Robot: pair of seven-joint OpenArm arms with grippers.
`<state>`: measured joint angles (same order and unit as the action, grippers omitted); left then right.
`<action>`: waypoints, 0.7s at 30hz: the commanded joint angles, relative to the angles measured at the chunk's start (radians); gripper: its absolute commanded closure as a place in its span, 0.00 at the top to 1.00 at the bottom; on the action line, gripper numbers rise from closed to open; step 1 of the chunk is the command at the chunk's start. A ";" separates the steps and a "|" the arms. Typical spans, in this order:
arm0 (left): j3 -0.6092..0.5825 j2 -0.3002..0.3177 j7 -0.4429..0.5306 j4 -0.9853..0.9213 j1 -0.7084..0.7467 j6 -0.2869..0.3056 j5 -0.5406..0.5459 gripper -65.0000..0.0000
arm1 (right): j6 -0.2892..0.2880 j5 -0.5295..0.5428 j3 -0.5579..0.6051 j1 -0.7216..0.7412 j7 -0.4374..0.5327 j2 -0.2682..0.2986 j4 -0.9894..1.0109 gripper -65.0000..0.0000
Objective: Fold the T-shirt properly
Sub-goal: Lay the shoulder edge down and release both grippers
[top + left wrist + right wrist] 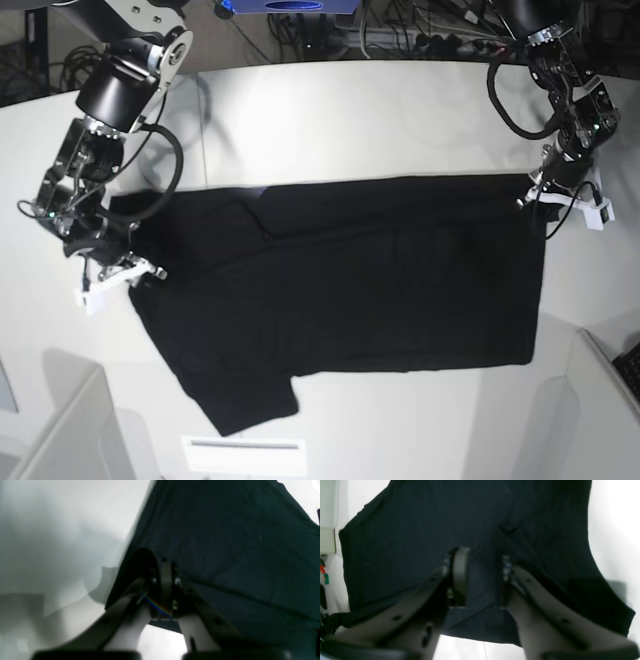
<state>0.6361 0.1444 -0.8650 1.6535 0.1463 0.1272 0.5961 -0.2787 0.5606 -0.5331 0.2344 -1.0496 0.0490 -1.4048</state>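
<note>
The black T-shirt lies spread on the white table, plain face up, with one sleeve toward the front left. No print or label shows. My left gripper is at the shirt's far right corner. In the left wrist view it is shut, with the shirt's edge pinched between the fingers. My right gripper is at the shirt's left edge. In the right wrist view it has its jaws apart, with a band of the shirt lying between the fingers.
Cables and a blue device lie behind the table's far edge. White panels stand at the front left and front right. A white strip lies in front of the shirt's sleeve.
</note>
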 commanded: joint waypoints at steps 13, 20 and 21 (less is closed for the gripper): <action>0.041 0.027 0.023 0.073 -0.050 0.005 0.022 0.75 | 0.002 0.016 -0.161 -0.105 0.015 -0.053 -0.219 0.37; 0.146 -0.025 0.028 0.113 0.118 0.010 0.023 0.76 | 0.201 0.022 -0.238 -0.260 0.087 -0.123 -0.384 0.49; 0.166 -0.041 0.028 0.110 0.126 0.016 0.023 0.76 | 0.203 0.022 -0.241 -0.272 0.101 -0.125 -0.380 0.52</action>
<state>0.8059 0.0929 -0.8574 1.7473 0.2844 0.1295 0.5987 -0.0696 0.5613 -0.7734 -0.0555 -0.9722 -0.0860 -1.7687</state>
